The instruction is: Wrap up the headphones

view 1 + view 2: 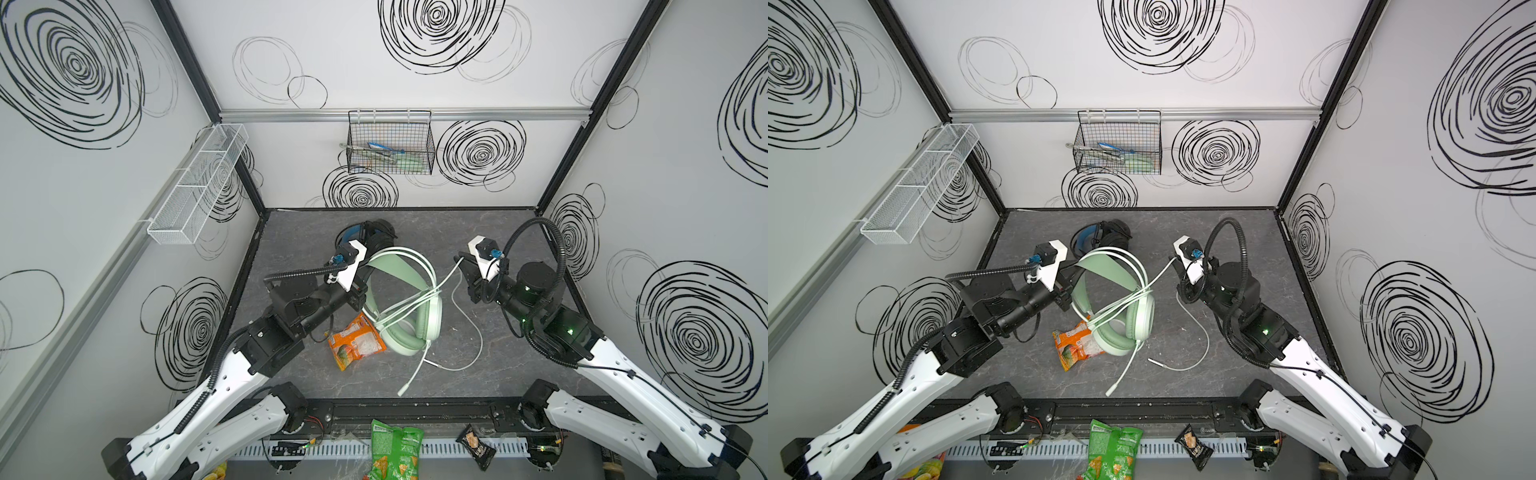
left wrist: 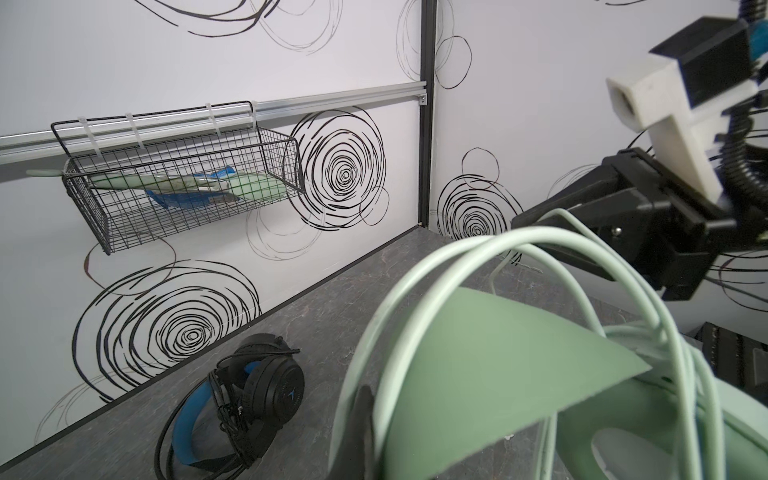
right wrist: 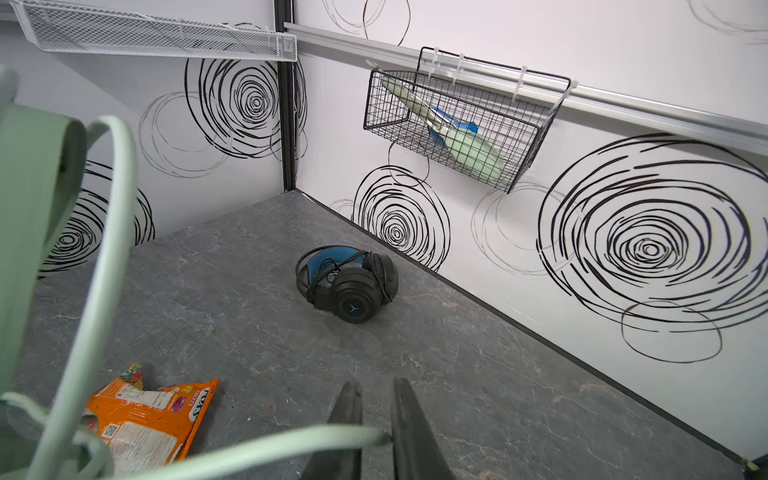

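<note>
Left gripper [image 1: 362, 291]: pressed together on the headband of the green headset [image 1: 399, 338].
Right gripper [image 3: 377, 386]: slightly spread, with the pale cable [image 3: 291, 441] running into the narrow gap.
Green headset: mid-table [image 1: 457, 232] between both grippers, cable looped over the headband, the rest trailing loose toward the front.
Black headset [image 3: 353, 299]: flat near the back wall, just behind the left gripper, well apart from the right.
Snack bag [image 1: 357, 343]: beside the green ear cup.
</note>
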Robot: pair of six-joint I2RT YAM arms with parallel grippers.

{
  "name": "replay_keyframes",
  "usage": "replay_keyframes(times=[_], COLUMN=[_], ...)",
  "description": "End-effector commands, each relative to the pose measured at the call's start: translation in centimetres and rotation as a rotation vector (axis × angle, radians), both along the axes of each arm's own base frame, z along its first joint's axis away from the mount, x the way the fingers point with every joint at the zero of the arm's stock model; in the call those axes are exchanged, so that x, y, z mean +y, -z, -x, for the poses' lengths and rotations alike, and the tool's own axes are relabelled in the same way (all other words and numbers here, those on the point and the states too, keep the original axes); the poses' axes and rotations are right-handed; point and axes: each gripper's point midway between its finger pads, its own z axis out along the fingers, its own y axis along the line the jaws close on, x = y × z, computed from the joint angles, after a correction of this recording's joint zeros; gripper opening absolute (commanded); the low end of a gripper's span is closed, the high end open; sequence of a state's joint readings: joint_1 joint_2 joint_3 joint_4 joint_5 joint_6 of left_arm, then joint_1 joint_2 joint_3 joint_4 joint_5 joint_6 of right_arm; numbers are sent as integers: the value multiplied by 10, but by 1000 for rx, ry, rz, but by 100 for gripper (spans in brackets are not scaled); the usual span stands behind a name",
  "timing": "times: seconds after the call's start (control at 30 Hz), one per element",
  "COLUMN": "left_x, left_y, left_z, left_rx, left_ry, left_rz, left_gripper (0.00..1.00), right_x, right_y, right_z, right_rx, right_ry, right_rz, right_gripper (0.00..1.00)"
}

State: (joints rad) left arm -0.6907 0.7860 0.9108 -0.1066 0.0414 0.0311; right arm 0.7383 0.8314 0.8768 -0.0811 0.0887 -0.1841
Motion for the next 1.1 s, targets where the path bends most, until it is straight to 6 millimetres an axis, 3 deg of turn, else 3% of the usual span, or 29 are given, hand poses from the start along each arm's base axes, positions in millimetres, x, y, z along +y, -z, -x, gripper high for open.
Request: replay_keyframes(times=[0.0,0.3,0.53,1.07], left_x=[6,11,11,11], left_y=[-68,-94,-112,-139], left_z=[18,24,29,35], left_rx=[-96,-76,-56,-32], left_ry=[49,67,100,167], left_rz=[213,379,480,625], left_gripper=[0,0,0,0], right_x=[-2,6,16,44], right_y=[-18,-14,-15,20], right_z=[2,8,32,42], right_rx=[-68,-83,-155,-105], right_ry=[-9,-67,-202,-352], right_rz=[-59,-90,-158,-206], right_gripper=[19,21,25,24])
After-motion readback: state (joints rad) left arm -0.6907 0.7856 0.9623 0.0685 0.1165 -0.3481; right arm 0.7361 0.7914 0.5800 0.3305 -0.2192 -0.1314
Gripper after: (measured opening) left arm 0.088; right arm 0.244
